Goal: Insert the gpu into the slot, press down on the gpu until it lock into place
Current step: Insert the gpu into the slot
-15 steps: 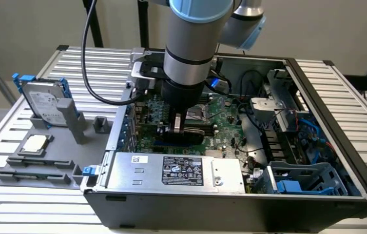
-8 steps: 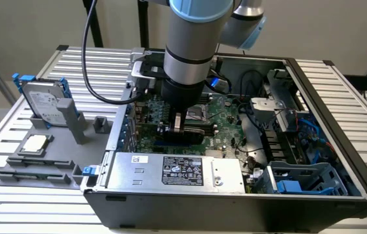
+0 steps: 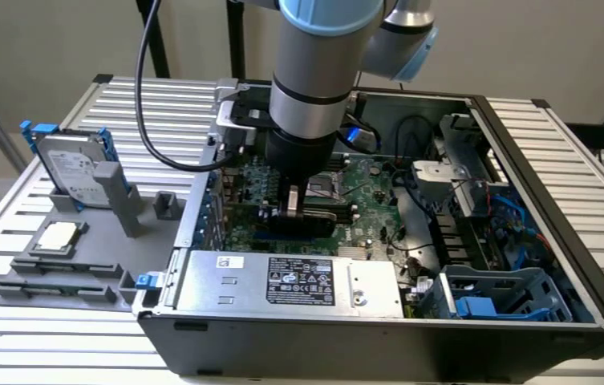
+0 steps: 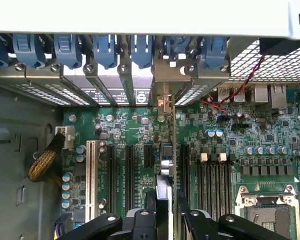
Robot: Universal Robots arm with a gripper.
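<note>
Pincer (image 4: 165, 212): low inside the open case (image 3: 558, 321), jaws part-way apart and set on either flank of the gpu (image 4: 172, 150), which stands edge-on between them. Judged a firm grip on the card's upper edge. In the exterior view the arm (image 3: 313, 88) comes straight down onto the card.

Gpu: upright over the motherboard (image 4: 120, 130), running lengthwise toward the rear wall of the case. Its metal bracket (image 4: 165, 103) sits at the rear opening, under the row of blue clips (image 4: 105, 50). The black memory slots (image 4: 212, 175) lie beside it, apart from it.

Slot (image 3: 263, 237): a sliver of blue shows at the card's lower edge in the exterior view; the rest is covered by the card. Cannot tell whether the card's edge is fully home.

Step in hand (judgement): insertion, card lined up on or just entering the slot; locking not confirmed.

Next move calls for (judgement): force straight down, card kept vertical, bracket kept in line with its opening, no sideways lean.

Surroundings: grey labelled power-supply box (image 3: 291, 281) at the case's near edge; hard drive (image 3: 71, 168) in a holder on the slatted counter (image 3: 23, 337), well apart, to the exterior view's left.
</note>
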